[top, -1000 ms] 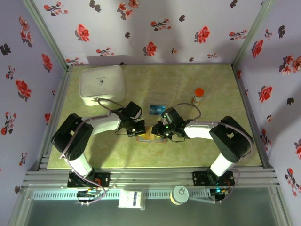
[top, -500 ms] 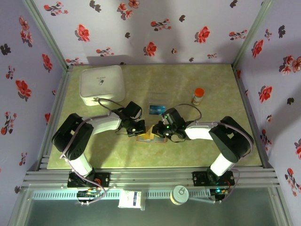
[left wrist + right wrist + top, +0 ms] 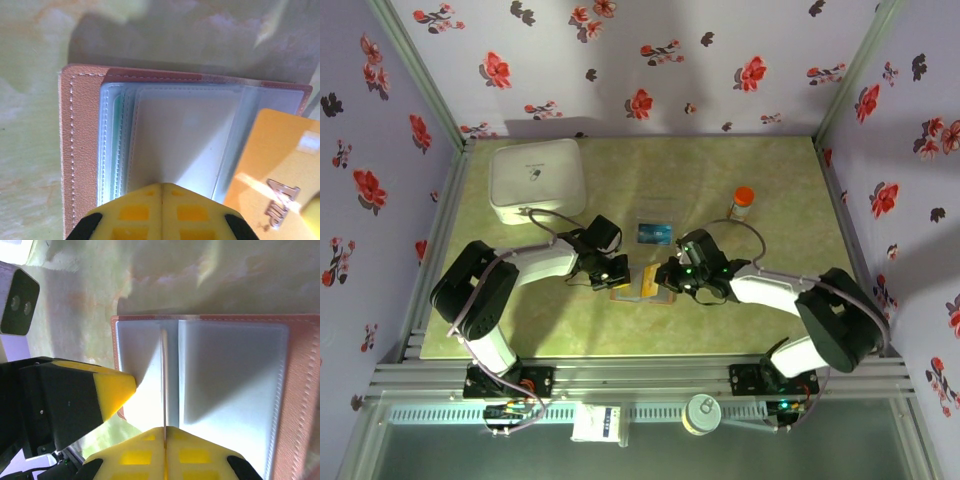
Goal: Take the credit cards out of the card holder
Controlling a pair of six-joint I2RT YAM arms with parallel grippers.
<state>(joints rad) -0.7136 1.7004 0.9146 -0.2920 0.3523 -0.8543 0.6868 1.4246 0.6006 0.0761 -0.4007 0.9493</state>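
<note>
The brown card holder [image 3: 625, 294] lies open on the table between both arms, its clear sleeves [image 3: 185, 135] facing up. My left gripper [image 3: 162, 186] is shut, and its tip presses down on a sleeve with nothing between the fingers. My right gripper [image 3: 164, 430] is shut on a yellow credit card [image 3: 163, 380], which I see edge-on, standing over the holder [image 3: 300, 390]. That same card [image 3: 280, 170] reads "VIP" in the left wrist view and tilts up at the holder's right side [image 3: 648, 282]. A blue credit card [image 3: 655, 234] lies flat on the table just behind the holder.
A white square box [image 3: 538, 181] stands at the back left. A small bottle with an orange cap [image 3: 741, 204] stands at the back right. Floral walls close in the table on three sides. The left gripper's finger [image 3: 112, 390] is close beside the held card.
My right gripper has closed onto the yellow card and drawn it up and to the right. The right arm's elbow has swung right. The left gripper has stayed put.
</note>
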